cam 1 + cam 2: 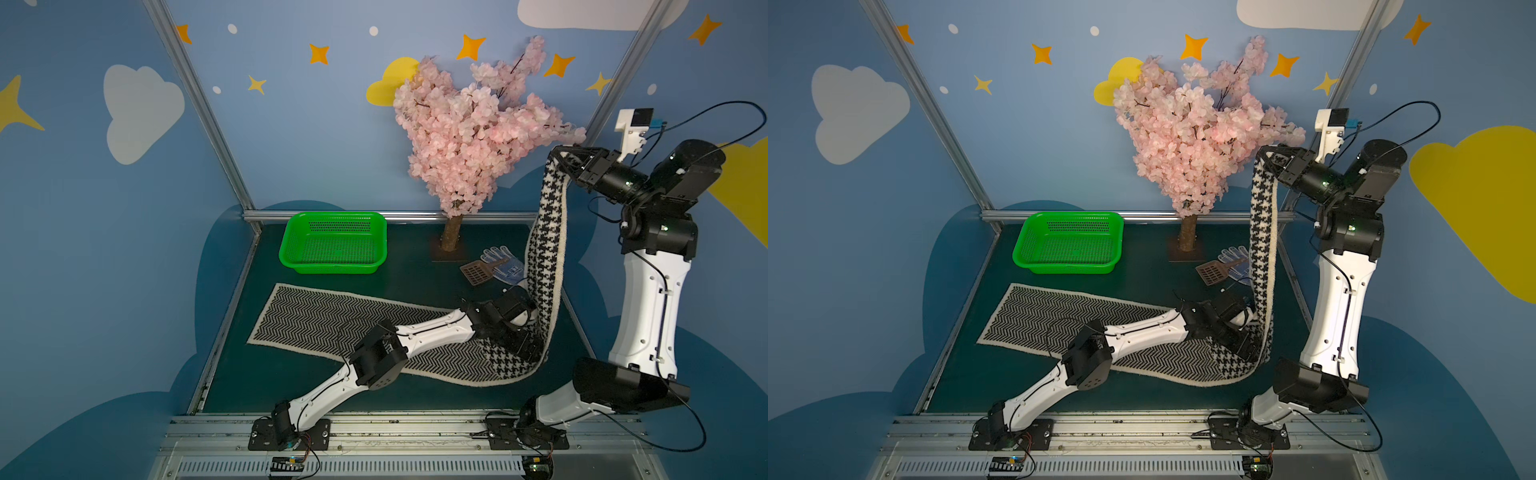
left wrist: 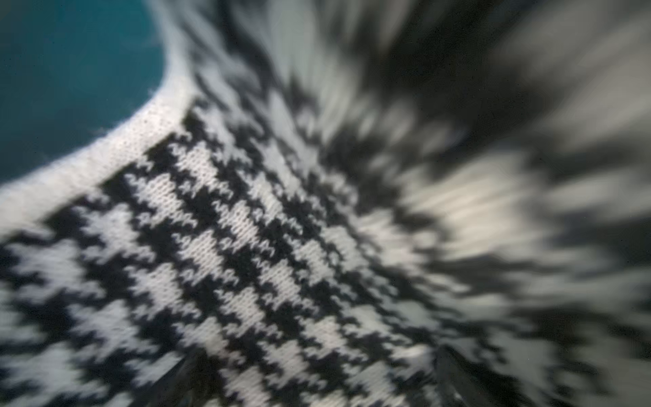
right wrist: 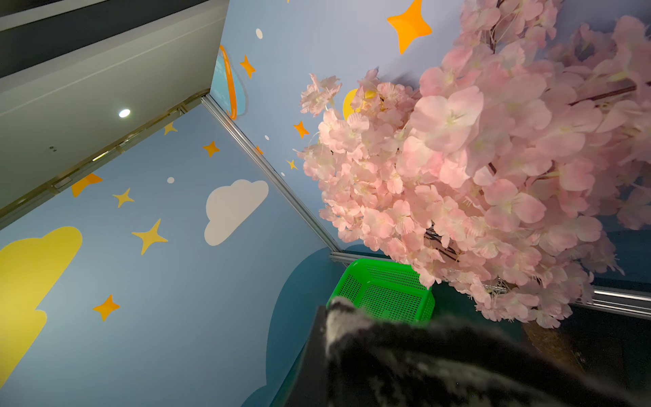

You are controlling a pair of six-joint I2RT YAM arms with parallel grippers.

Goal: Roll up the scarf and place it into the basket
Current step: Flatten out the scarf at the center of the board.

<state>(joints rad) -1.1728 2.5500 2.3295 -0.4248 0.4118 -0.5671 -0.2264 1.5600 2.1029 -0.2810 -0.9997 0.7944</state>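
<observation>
Clamped shut, the right fingers (image 1: 571, 156) pinch one end of the scarf (image 1: 332, 324) and hold it high above the back right corner of the counter (image 1: 415, 257), close against the pink blossom of the tree (image 1: 469, 133). From that grip the cloth hangs down, houndstooth side showing, to the front right part of the counter. There it bends and turns over into a flat zigzag stretch that runs across the middle toward the left edge.

Right at that bend the left fingers (image 1: 528, 351) are spread wide and low over the houndstooth face. Whether they press on the cloth I cannot tell. The left wrist view shows mostly knit very close, partly blurred.

Near the back edge, toward the left corner, the basket (image 1: 332, 268) stands empty, well apart from the cloth. A glove (image 1: 505, 266) and a small brown scoop (image 1: 476, 274) lie just beside the hanging part.

By my reading no roll is formed yet, and this is the set-up for the first turn. The next move probably calls for lowering the raised end onto the flat stretch, clear of the branches, while the left fingers steady the bend.
</observation>
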